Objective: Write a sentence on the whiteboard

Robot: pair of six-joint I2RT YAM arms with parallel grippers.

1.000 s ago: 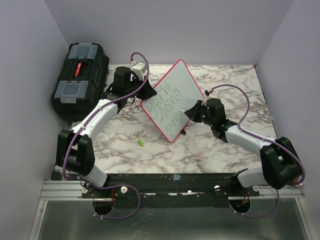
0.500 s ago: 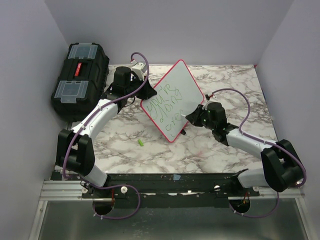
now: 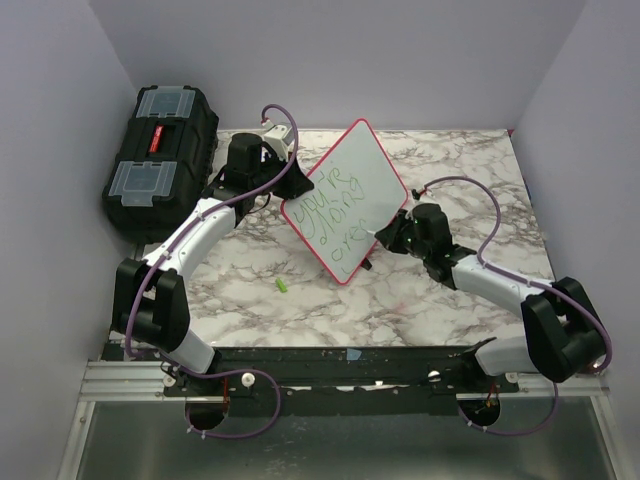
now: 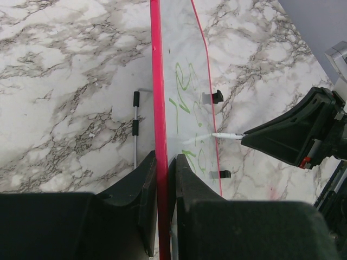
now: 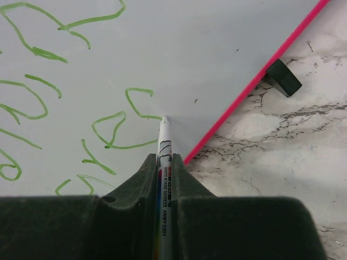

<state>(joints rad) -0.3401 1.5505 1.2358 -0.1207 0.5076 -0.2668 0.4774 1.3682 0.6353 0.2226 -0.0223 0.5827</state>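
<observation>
The whiteboard [image 3: 362, 172], white with a thin pink-red frame, stands tilted mid-tabletop [image 3: 455, 160], its edge pinched tight in the left gripper [image 4: 161, 165]. The green sentence [image 3: 338, 216] runs over three lines. The right gripper [image 5: 164, 158] is clamped on a marker [image 5: 163, 135], whose tip touches the last line.

Left white arm [image 3: 200, 225] reaches toward 2 o'clock, black gripper [image 4: 161, 162] clamping red-framed white whiteboard [image 4: 179, 65]; right white arm [image 3: 490, 280] reaches toward 10 o'clock, gripper [image 5: 164, 160] pinching white marker [image 5: 164, 135].

The red-framed whiteboard [image 3: 368, 168] is standing tilted up on edge, carrying the green handwritten sentence [image 3: 335, 215] in three lines.
</observation>
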